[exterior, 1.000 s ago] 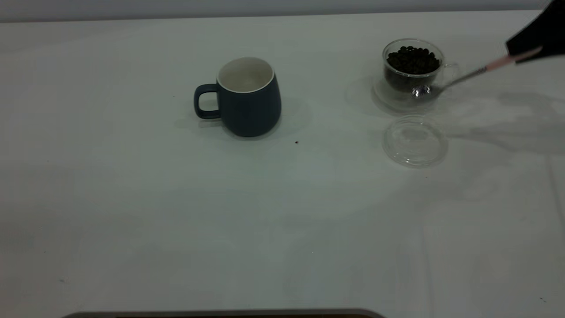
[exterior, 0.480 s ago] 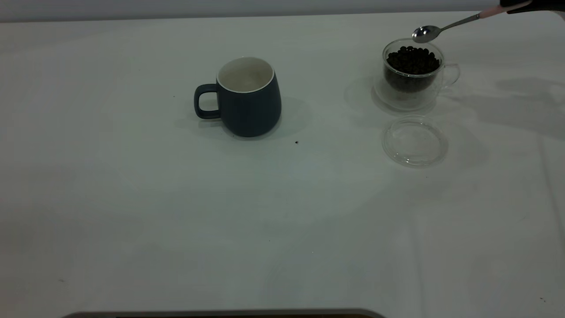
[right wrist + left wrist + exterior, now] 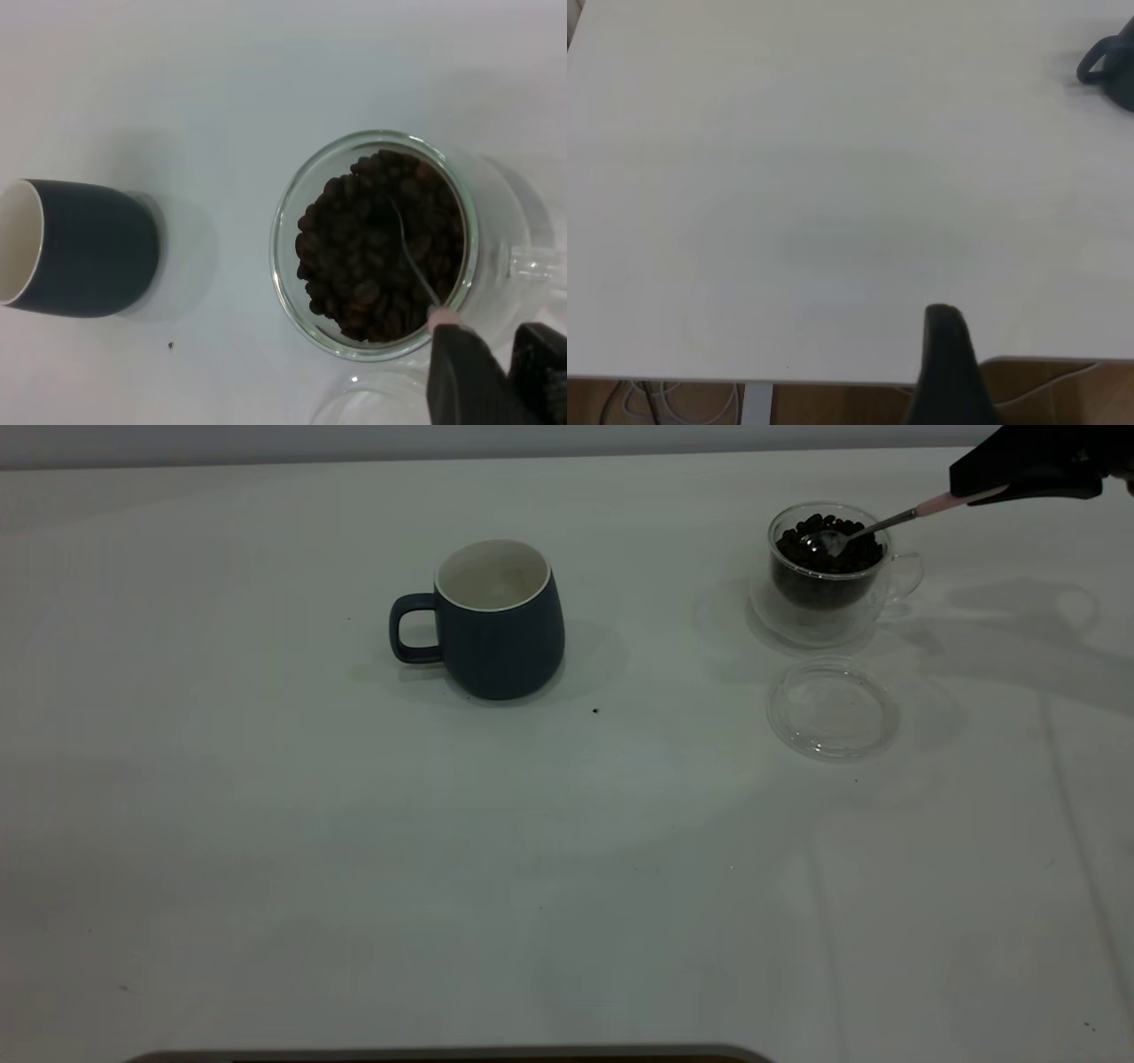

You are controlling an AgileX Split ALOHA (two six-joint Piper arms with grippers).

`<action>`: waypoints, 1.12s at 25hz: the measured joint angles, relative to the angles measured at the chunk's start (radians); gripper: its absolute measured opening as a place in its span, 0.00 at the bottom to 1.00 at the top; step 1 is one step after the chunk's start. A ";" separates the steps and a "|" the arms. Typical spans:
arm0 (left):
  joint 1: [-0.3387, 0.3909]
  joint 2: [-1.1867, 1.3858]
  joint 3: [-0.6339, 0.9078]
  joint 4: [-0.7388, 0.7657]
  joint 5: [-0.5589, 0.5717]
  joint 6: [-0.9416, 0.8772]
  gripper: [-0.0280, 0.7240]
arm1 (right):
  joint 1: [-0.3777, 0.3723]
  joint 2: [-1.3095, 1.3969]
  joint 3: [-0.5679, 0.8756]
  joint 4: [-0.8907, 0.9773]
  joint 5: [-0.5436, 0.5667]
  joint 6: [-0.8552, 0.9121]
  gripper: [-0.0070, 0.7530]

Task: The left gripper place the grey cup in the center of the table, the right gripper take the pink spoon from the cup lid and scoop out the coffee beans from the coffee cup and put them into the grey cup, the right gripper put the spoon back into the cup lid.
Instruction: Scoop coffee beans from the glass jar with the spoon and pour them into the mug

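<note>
The grey cup (image 3: 500, 620) stands upright and empty near the table's middle, handle to the left; it also shows in the right wrist view (image 3: 84, 248) and the left wrist view (image 3: 1112, 62). The coffee cup (image 3: 828, 571) stands at the back right, full of coffee beans (image 3: 828, 549). My right gripper (image 3: 974, 489) is shut on the pink spoon's handle (image 3: 939, 505); the spoon's bowl lies in the beans. In the right wrist view the spoon's stem (image 3: 412, 257) runs from my right gripper (image 3: 487, 354) into the beans (image 3: 354, 257). The cup lid (image 3: 833, 708) lies empty in front of the coffee cup. My left gripper (image 3: 943, 354) is parked over the table's edge.
The white table (image 3: 354, 868) has a small dark speck (image 3: 594, 710) just right of the grey cup. The table's edge, with cables below it, shows in the left wrist view (image 3: 673, 381).
The right gripper lifted the spoon from beside the coffee cup to above its rim, then lowered the spoon's bowl into the beans. The grey cup and lid have not moved.
</note>
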 joint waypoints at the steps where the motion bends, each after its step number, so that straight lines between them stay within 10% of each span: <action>1: 0.000 0.000 0.000 0.000 0.001 0.000 0.82 | 0.000 0.005 0.000 0.003 0.003 0.000 0.16; 28: 0.000 0.000 0.000 0.000 0.001 -0.001 0.82 | -0.122 0.142 0.000 0.171 0.278 0.140 0.16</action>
